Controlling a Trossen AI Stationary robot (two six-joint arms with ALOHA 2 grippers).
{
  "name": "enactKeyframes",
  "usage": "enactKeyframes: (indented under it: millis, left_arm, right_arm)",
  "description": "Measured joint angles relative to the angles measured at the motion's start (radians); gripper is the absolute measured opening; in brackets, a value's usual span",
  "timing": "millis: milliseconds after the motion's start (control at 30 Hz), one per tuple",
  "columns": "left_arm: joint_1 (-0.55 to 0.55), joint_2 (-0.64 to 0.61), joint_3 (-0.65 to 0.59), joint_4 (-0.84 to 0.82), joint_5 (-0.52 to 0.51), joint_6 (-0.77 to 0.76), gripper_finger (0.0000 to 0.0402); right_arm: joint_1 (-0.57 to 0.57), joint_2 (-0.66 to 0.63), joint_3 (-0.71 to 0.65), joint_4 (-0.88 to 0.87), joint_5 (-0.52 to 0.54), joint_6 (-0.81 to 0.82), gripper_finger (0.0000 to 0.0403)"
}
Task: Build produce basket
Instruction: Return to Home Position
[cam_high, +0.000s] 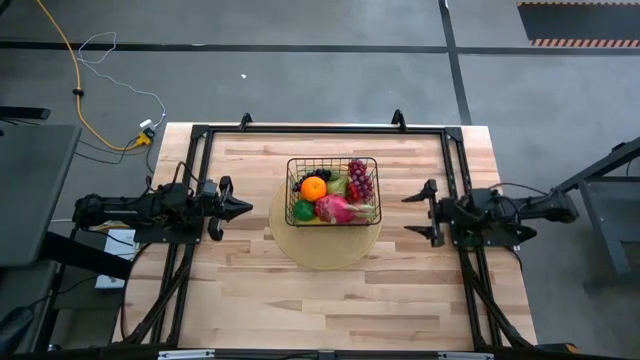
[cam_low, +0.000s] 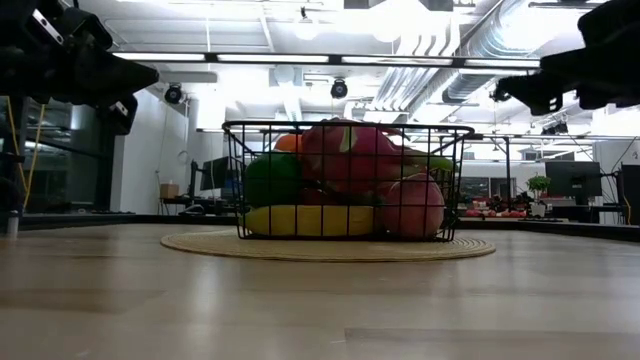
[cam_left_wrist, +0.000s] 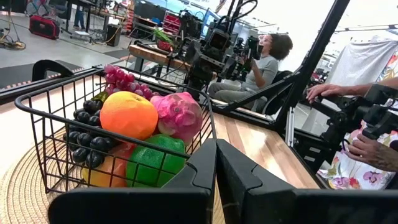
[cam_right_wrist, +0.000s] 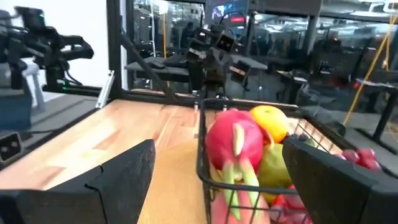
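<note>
The black wire basket (cam_high: 333, 190) stands by its base on a round woven mat (cam_high: 325, 250) at the table's middle. It holds the produce: an orange (cam_left_wrist: 128, 114), a pink dragon fruit (cam_right_wrist: 234, 142), a green ball (cam_left_wrist: 155, 160), dark and red grapes (cam_left_wrist: 87, 134), a banana (cam_low: 305, 220) and a peach (cam_low: 415, 205). My left gripper (cam_high: 245, 208) is shut, hovering level to the left of the basket. My right gripper (cam_high: 408, 213) is open, hovering level to the right of it. Neither touches anything.
A black frame (cam_high: 205, 135) runs along the table's far and side edges. Bare wood lies between each gripper and the mat and along the near side. People sit at benches beyond the table (cam_left_wrist: 264, 59); a hand (cam_left_wrist: 373, 152) shows at the right.
</note>
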Motion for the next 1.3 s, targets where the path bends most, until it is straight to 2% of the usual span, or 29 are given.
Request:
enactKeyframes:
  millis: [167, 333, 1000, 1300]
  left_arm:
    - [0.0, 0.0, 0.0, 0.0, 0.0, 0.0, 0.0001]
    - [0.0, 0.0, 0.0, 0.0, 0.0, 0.0, 0.0001]
    - [0.0, 0.0, 0.0, 0.0, 0.0, 0.0, 0.0001]
    - [0.0, 0.0, 0.0, 0.0, 0.0, 0.0, 0.0001]
  right_arm:
    - [-0.08, 0.0, 0.0, -0.001, -0.003, 0.099, 0.0343]
    - [-0.144, 0.0, 0.0, -0.005, -0.024, 0.115, 0.0343]
    - [-0.152, 0.013, -0.001, -0.006, -0.041, 0.121, 0.0343]
    - [-0.152, 0.018, -0.001, -0.006, -0.041, 0.25, 0.0343]
